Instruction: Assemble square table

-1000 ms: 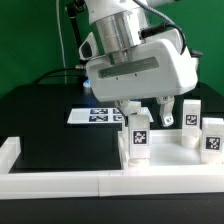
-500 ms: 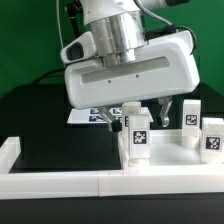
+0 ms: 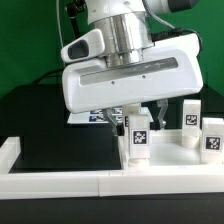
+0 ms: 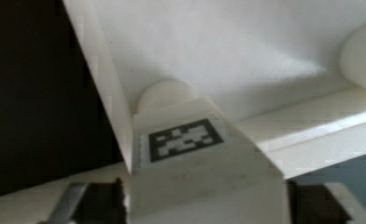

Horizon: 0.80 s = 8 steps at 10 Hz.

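Observation:
The square table's white top (image 3: 172, 160) lies at the exterior view's right, inside the corner of the border bars. A white leg with a tag (image 3: 138, 135) stands upright at the top's near left edge. My gripper (image 3: 138, 118) hangs straight over it, one finger on each side of its upper part. In the wrist view the leg (image 4: 189, 140) fills the space between my fingers (image 4: 87, 203), with a thin dark strip left on each side. The tray-like top (image 4: 215, 50) lies behind it. Two more tagged legs (image 3: 188, 113) (image 3: 212, 136) stand further right.
The marker board (image 3: 92, 117) lies on the black table behind the gripper. Long white border bars run along the front (image 3: 60, 182) and the left (image 3: 8, 152). A green backdrop stands behind the arm.
The gripper has turned its broad side to the camera and come down over the leg. Its fingers now stand closer to the leg than half a second ago.

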Each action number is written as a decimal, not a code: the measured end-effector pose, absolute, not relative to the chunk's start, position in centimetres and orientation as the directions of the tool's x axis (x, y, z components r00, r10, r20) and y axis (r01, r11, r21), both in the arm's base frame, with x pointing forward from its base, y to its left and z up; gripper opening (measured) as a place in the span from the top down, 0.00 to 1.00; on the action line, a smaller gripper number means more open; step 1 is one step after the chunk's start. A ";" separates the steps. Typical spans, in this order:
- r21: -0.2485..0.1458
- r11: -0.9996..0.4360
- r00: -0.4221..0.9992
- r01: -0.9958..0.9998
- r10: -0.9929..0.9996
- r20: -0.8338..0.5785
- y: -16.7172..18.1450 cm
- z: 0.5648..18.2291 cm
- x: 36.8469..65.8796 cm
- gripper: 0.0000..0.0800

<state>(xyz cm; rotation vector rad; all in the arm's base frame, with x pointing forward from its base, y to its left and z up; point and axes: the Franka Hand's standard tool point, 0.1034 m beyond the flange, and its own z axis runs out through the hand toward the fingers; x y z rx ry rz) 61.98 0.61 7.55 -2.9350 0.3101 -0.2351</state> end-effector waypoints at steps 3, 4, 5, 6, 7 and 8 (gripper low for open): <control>-0.212 -0.922 0.929 -0.325 -0.353 0.111 0.3 7.5 62.0 0.63; -0.225 -0.886 0.896 -0.406 -0.434 0.092 0.3 7.5 62.0 0.63; -0.233 -0.843 0.856 -0.485 -0.512 0.071 0.3 7.5 62.0 0.63; -0.233 -0.736 0.751 -0.636 -0.660 0.033 0.2 7.4 62.3 0.63; -0.232 -0.618 0.636 -0.751 -0.771 -0.003 0.2 7.4 62.3 0.63; -0.241 -0.462 0.485 -0.853 -0.873 -0.042 -0.1 7.3 62.2 0.63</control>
